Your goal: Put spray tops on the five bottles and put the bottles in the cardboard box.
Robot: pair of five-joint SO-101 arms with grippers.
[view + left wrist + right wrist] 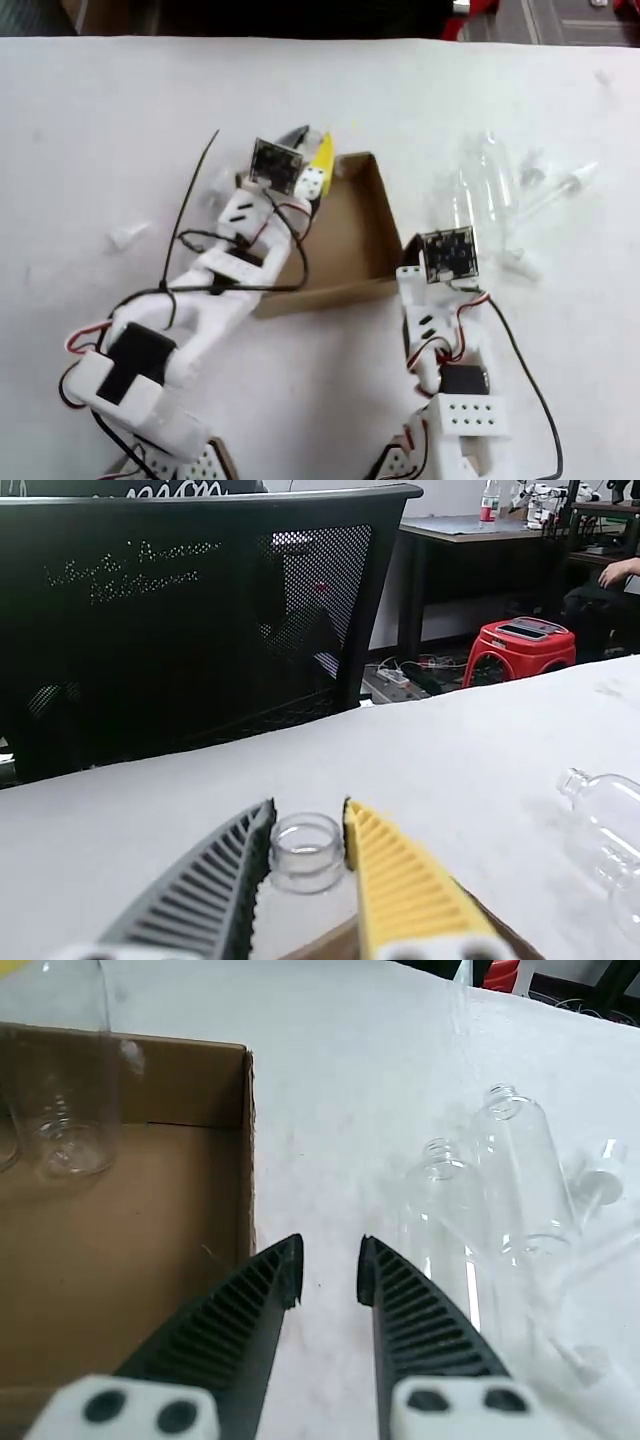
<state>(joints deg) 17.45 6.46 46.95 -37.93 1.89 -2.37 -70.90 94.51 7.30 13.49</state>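
My left gripper (308, 845) is shut on the neck of a clear uncapped bottle (306, 852). In the high view that gripper (308, 148) is over the far left corner of the cardboard box (350, 235). My right gripper (328, 1265) is open and holds nothing. It hovers over the table just beside the box wall (247, 1140). Two clear uncapped bottles (520, 1175) (440, 1210) lie on the table ahead of it, also seen as clear bottles (485, 190) in the high view. A clear bottle (70, 1110) shows at the box's far side.
White spray tops lie loose on the table: one spray top (570, 185) with a tube at the right, another (520, 263) near the right arm, and a small one (125, 235) at the left. A black chair (200, 610) stands behind the table's far edge.
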